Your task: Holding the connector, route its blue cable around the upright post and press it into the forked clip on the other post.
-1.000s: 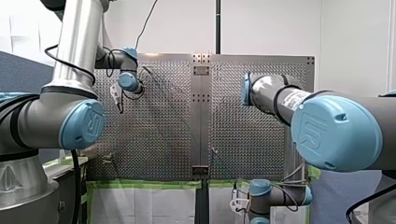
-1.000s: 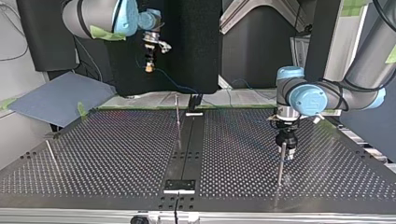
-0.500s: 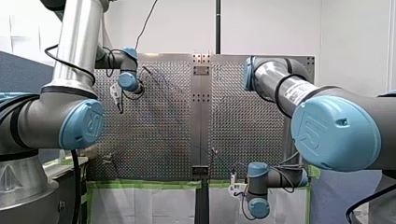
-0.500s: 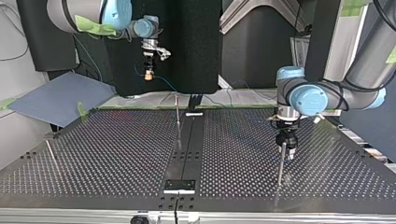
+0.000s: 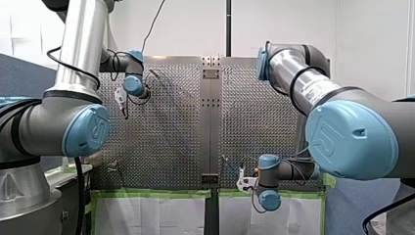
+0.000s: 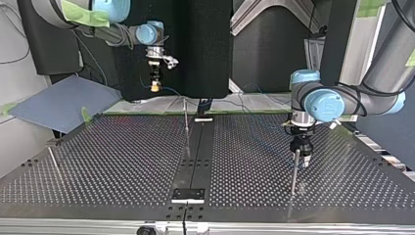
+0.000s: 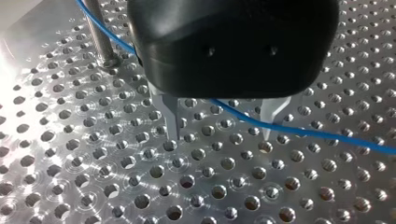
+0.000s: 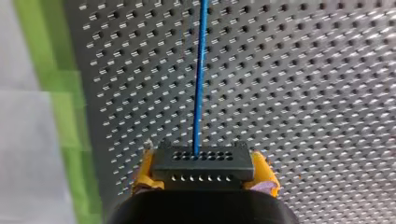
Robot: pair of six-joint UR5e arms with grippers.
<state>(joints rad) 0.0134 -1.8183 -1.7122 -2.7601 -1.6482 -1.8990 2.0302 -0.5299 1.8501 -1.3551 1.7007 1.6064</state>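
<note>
Judging by how things lie, the routing is under way and the clip is not yet reached. The perforated surface (image 6: 122, 161) carries three thin posts (image 6: 186, 122). My right arm (image 6: 93, 12) hangs over the edge nearest the arms' bases, to the right of that edge's middle. My right claw (image 6: 155, 82) is raised well above the surface, its yellow pads (image 8: 142, 177) clamped on the two sides of the black connector (image 8: 203, 163). My left claw (image 7: 219, 128) stands low over its own half of the surface, well in from every edge. Its metal fingers (image 7: 170, 116) are spread apart and grip nothing, near an upright post (image 7: 100, 35).

The blue cable (image 8: 200, 70) leaves the connector straight ahead, runs past that post and crosses the gap between the left fingers unpinched. I cannot tell which side of the post it passes. Which post bears the forked clip is too small to make out.

Next, I judge, the connector must be carried so that the cable draws snug round the post. Then it must come down over the fork with a gentle pull.
</note>
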